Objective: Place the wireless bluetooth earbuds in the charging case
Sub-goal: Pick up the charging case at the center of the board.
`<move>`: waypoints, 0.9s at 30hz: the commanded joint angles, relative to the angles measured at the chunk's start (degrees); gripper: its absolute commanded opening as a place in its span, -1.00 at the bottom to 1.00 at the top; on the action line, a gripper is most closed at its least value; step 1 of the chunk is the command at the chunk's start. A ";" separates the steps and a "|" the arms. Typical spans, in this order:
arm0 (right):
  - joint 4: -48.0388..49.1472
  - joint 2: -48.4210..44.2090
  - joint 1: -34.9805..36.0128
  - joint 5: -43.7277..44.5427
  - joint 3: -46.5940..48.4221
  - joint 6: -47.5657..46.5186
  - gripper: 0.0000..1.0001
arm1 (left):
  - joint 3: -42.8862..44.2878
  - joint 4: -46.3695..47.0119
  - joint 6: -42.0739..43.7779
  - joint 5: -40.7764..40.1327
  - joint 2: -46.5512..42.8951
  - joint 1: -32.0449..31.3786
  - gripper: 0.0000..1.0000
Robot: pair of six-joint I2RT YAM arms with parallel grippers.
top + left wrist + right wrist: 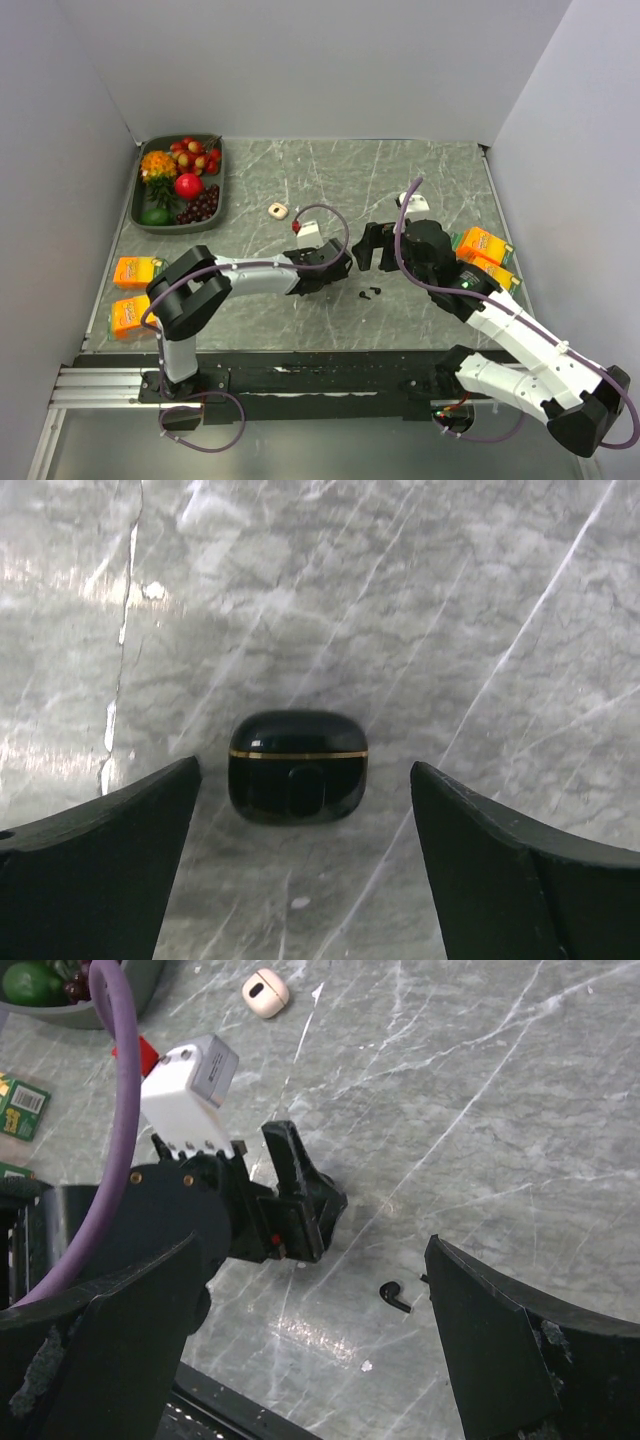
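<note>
Left gripper (pixel 335 268), jaws spread wide, with the closed charging case (pixel 298 767) lying untouched between its fingers. Right gripper (pixel 368 247), likewise released, hangs just opposite. The earbuds (pixel 371 293) lie on the marble table (pixel 400 180) near both.

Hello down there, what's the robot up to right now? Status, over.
Left tool and right tool open, empty. Charging case lid-shut on table, ahead of left tool, ungripped. Earbuds loose nearby. Only the shut lid blocks.

The charging case (pixel 298 767) lies between the left jaws, earbuds (pixel 370 293) just right.
</note>
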 commanded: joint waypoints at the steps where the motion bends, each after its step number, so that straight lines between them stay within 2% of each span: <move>1: 1.32 -1.08 0.18 0.25 -0.21 0.77 0.99 | 2.10 -1.06 0.87 1.25 2.26 0.77 0.78; 7: 1.15 -1.17 0.26 -0.01 0.14 1.03 0.99 | 5.79 -5.70 0.35 0.81 5.95 1.03 0.51; 10: 1.06 -1.78 0.18 0.17 0.14 1.12 0.99 | 8.25 -9.23 0.17 0.99 8.58 0.94 0.49; 17: 1.94 -2.58 0.26 -0.01 -0.57 1.21 0.99 | 7.38 -10.55 -0.45 1.60 9.29 1.03 0.52; 24: 2.46 -2.13 0.18 -0.18 -0.92 1.39 0.99 | 6.50 -11.69 1.30 0.46 7.62 0.59 0.72; 27: 2.38 -2.05 0.18 -0.18 -0.66 1.39 0.99 | 5.80 -11.51 3.68 -0.33 6.57 0.06 0.74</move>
